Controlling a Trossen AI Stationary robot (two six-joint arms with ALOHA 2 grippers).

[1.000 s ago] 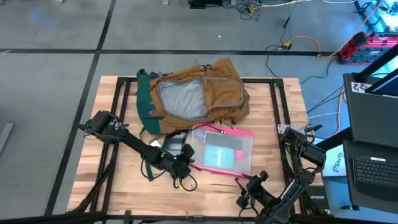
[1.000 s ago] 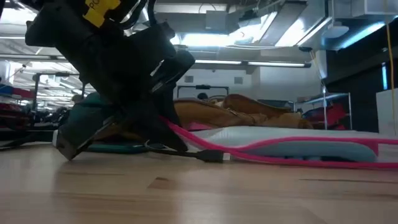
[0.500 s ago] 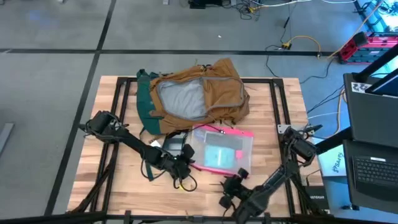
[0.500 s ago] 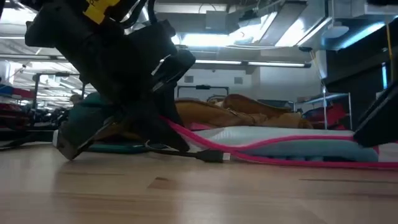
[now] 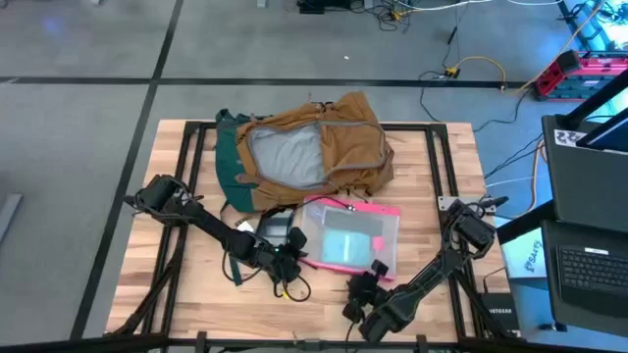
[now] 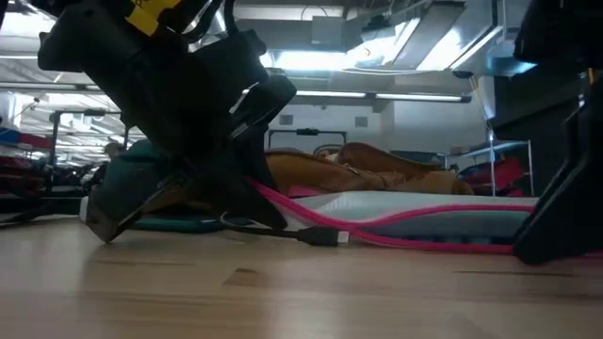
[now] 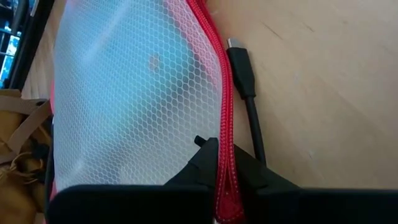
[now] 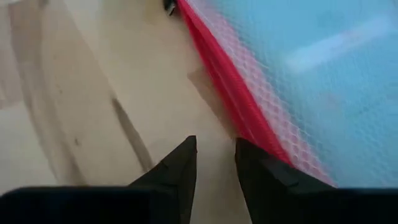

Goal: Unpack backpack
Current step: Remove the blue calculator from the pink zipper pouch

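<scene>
Backpack [image 5: 314, 147] of tan-brown fabric lies open; left hand [image 7: 219, 163] pinches the clear pink-edged mesh pouch [image 5: 348, 237], so the nearly closed right hand [image 5: 365, 286] should approach its edge low.

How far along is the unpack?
Done: the clear pink-edged pouch lies on the table in front of the backpack, whose top gapes open on grey lining. In hand: the left claw is shut on the pouch's pink edge; the right claw is nearly closed on nothing at the pouch's near edge. Left: any remaining contents, not visible.
</scene>
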